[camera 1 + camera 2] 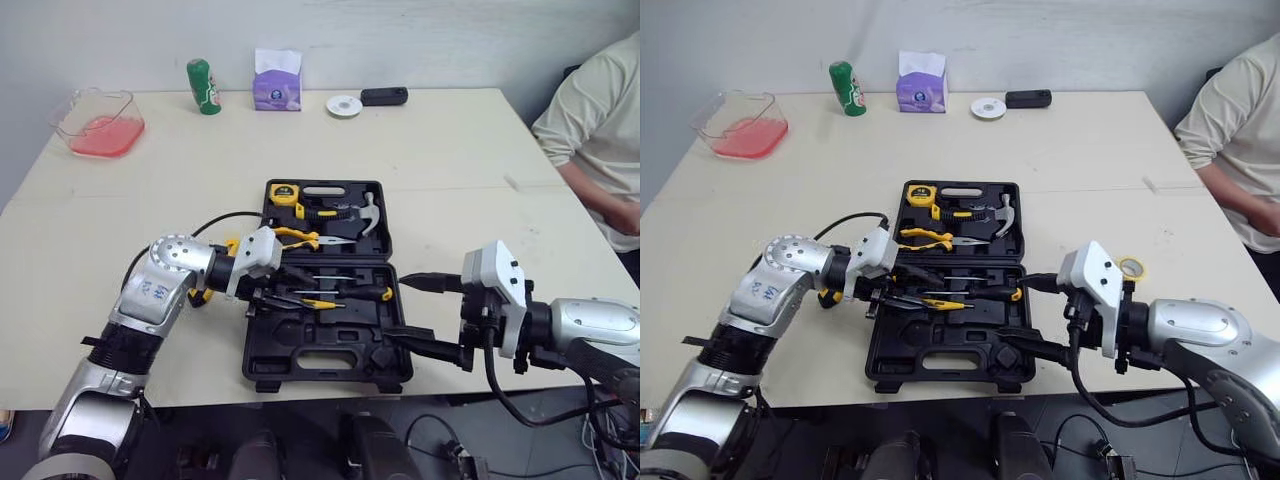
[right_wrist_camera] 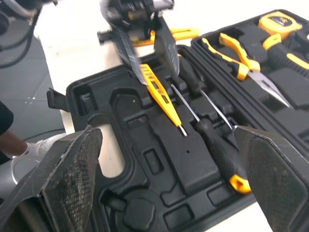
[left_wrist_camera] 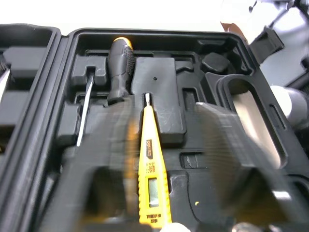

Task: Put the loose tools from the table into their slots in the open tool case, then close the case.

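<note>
- Left claw: fingers spread, straddling the yellow tester pen without clamping it; forearm reaches in over the left edge of the tool case.
- Tester pen: likely light, rigid, smooth plastic; best pinched mid-body. It lies in the case's near half, by the front edge of the worktop.
- Right claw: wide open, empty, at the case's right edge.

the tool case is black, the tester pen yellow, the bottle green.
</note>
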Motion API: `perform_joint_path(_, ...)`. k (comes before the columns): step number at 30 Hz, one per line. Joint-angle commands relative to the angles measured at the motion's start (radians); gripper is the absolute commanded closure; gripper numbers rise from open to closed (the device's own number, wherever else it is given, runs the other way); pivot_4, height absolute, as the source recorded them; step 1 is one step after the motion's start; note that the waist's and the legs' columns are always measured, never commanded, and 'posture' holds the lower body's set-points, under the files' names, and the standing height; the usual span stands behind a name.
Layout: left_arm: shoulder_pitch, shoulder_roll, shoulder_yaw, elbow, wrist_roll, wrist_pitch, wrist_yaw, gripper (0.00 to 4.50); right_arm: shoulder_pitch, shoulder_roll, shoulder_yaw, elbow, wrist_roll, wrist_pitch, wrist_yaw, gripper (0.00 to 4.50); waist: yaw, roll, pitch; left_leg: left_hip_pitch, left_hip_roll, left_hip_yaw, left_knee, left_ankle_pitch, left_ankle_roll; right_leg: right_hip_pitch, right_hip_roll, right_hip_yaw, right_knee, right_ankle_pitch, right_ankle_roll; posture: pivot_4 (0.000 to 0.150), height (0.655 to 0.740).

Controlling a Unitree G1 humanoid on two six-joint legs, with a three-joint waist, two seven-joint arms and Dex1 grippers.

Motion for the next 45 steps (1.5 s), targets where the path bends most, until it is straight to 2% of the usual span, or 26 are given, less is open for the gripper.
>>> perform_joint_path(1, 0.009, 0.000, 0.009, 0.009, 0.010, -0.042, -0.008, 4.48, -0.010, 0.006, -0.004, -0.003, -0.006, -0.019, 0.007, 0.00, 0.000, 0.000, 0.000, 0.000, 0.000, 0.000, 0.000, 0.000, 0.000, 0.000, 0.000, 0.000, 0.000, 0.000, 0.000, 0.150, 0.7400)
perform_joint_path(13, 0.021, 0.015, -0.038, 0.096, 0.143, -0.113, 0.017, 4.48, -0.015, 0.004, -0.002, -0.001, -0.004, -0.017, 0.003, 0.00, 0.000, 0.000, 0.000, 0.000, 0.001, 0.000, 0.001, -0.001, 0.001, 0.000, -0.001, 0.000, 0.000, 0.000, 0.000, 0.150, 0.7400)
perform_joint_path(20, 0.063, 0.048, -0.096, 0.087, 0.236, -0.111, 0.051, 4.48, -0.013, 0.002, -0.005, -0.002, -0.004, -0.015, 0.002, 0.00, 0.000, 0.000, -0.002, 0.001, 0.001, 0.000, 0.000, -0.001, 0.002, 0.001, -0.001, 0.001, 0.001, 0.000, 0.000, 0.150, 0.7400)
perform_joint_path(27, 0.074, 0.081, -0.135, 0.090, 0.281, -0.109, 0.066, 4.48, -0.012, 0.000, -0.007, 0.002, -0.007, -0.016, 0.004, 0.00, -0.001, 0.001, -0.007, 0.006, 0.002, 0.000, 0.000, -0.002, 0.002, 0.006, -0.001, 0.000, 0.000, 0.000, 0.000, 0.150, 0.7400)
perform_joint_path(38, 0.109, 0.119, -0.158, 0.049, 0.278, -0.108, 0.035, 4.48, -0.014, -0.001, -0.011, 0.007, -0.014, -0.016, 0.008, 0.00, -0.002, 0.003, -0.012, 0.008, 0.003, 0.000, 0.000, -0.003, 0.002, 0.010, -0.001, 0.000, -0.001, 0.000, 0.000, 0.150, 0.7400)
perform_joint_path(42, 0.112, 0.153, -0.174, 0.075, 0.318, -0.115, 0.040, 4.48, -0.011, -0.002, -0.012, 0.008, -0.017, -0.017, 0.010, 0.00, -0.003, 0.002, -0.013, 0.020, 0.002, 0.000, -0.004, -0.008, 0.006, 0.019, -0.001, 0.002, -0.002, -0.003, -0.002, 0.150, 0.7400)
perform_joint_path(45, 0.108, 0.160, -0.180, 0.078, 0.324, -0.103, 0.043, 4.48, -0.008, -0.002, -0.012, 0.007, -0.019, -0.018, 0.011, 0.00, -0.004, 0.003, -0.014, 0.022, 0.003, 0.001, -0.006, -0.009, 0.007, 0.020, -0.001, 0.002, -0.002, -0.003, -0.002, 0.150, 0.7400)
